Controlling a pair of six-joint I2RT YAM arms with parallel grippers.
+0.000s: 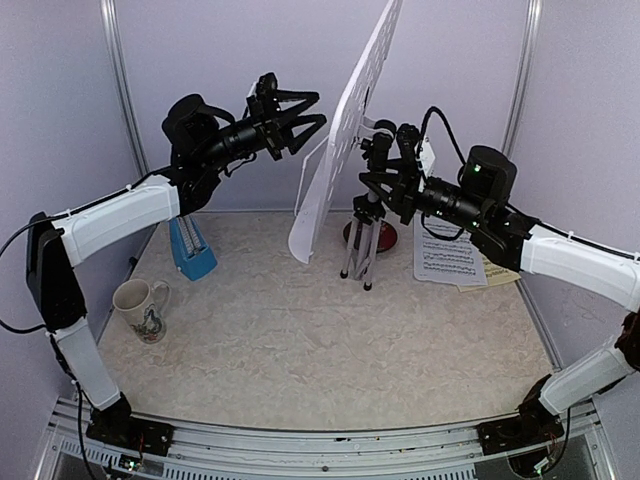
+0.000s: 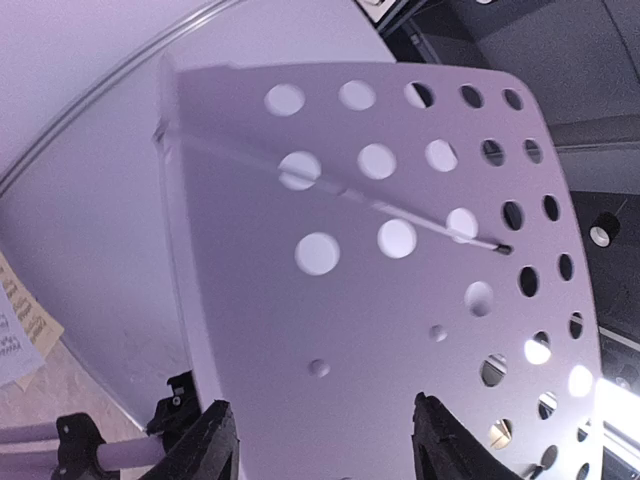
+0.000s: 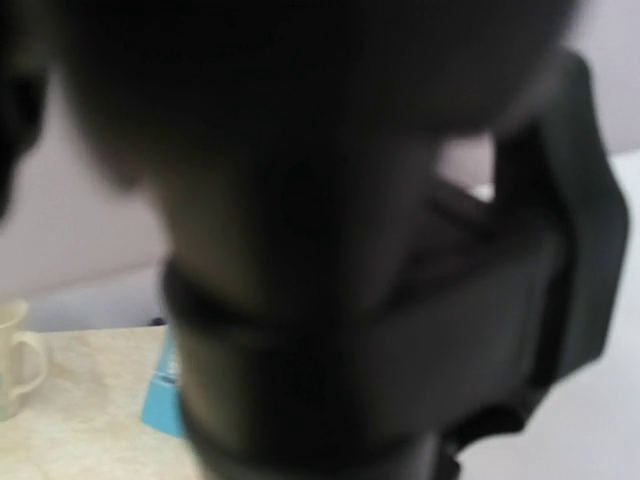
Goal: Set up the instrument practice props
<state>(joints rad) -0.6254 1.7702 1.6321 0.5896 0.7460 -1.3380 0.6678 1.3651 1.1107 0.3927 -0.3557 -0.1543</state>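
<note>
Left gripper (image 1: pixel 320 108): jaws apart, raised high, just beside the front face of the music stand (image 1: pixel 345 130) and clamped on nothing. In the left wrist view the black fingertips (image 2: pixel 210 445) frame the stand's panel, a flat white sheet with rounded corners, punched with rows of round holes; a thin rod lies across it.

Right gripper (image 1: pixel 383 150): up against the stand's black neck behind the panel. The right wrist view is filled by a blurred dark cylinder with a collar, so I cannot tell whether the jaws are closed on it.

Stand: panel steeply tilted, its lower edge hanging over the table (image 1: pixel 300 330); silver tripod (image 1: pixel 360 250) planted at back centre.

White music sheet (image 1: pixel 447 255): flat, right of the tripod, printed staves too small to read. It overlaps the yellow sheet (image 1: pixel 498 273).

Metronome (image 1: pixel 192 248): blue pyramid, upright, back left.

Mug (image 1: pixel 140 308): glossy cream, with a picture on its side, near the metronome.

Red plate (image 1: pixel 387 238): behind the tripod legs.
</note>
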